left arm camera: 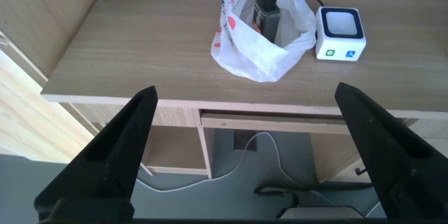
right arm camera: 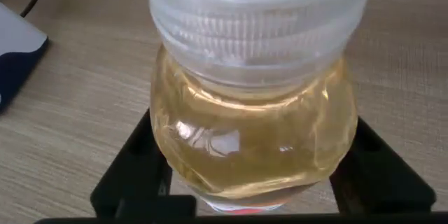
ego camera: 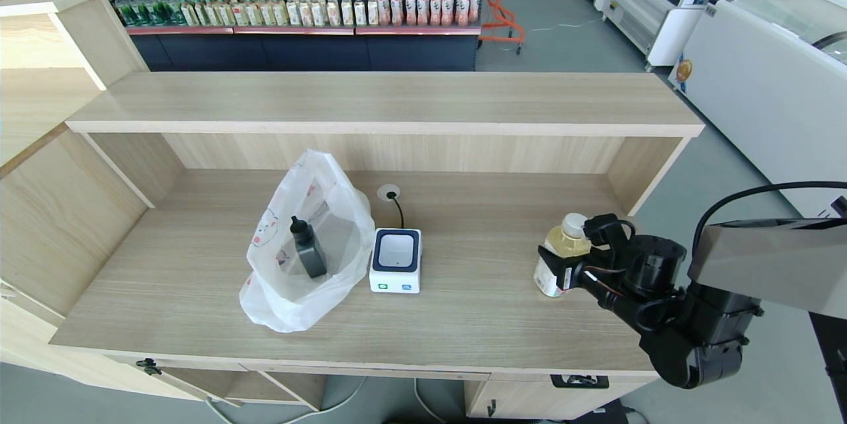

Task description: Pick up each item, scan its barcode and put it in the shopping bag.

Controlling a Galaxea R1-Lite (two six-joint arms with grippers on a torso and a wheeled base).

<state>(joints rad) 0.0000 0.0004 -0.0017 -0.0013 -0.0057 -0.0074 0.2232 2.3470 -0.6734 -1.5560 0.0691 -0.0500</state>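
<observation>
A bottle of yellow drink [ego camera: 562, 244] with a white cap stands on the counter [ego camera: 476, 305] at the right. My right gripper [ego camera: 574, 255] is shut on the bottle, one finger on each side of its body. The right wrist view has the bottle [right arm camera: 255, 133] up close between the black fingers [right arm camera: 136, 175]. A white shopping bag [ego camera: 271, 298] stands open at the left with a dark bottle [ego camera: 308, 251] upright inside. The white scanner [ego camera: 395, 260] sits just right of the bag. My left gripper [left arm camera: 248, 161] hangs open in front of and above the counter's front edge, facing the bag [left arm camera: 255, 56] and scanner [left arm camera: 339, 33].
The counter is a recess with a raised ledge [ego camera: 384, 103] behind and side walls left and right. The scanner's cable [ego camera: 397, 209] runs to a hole at the back. Shop shelves [ego camera: 304, 10] and freezers [ego camera: 761, 73] stand beyond.
</observation>
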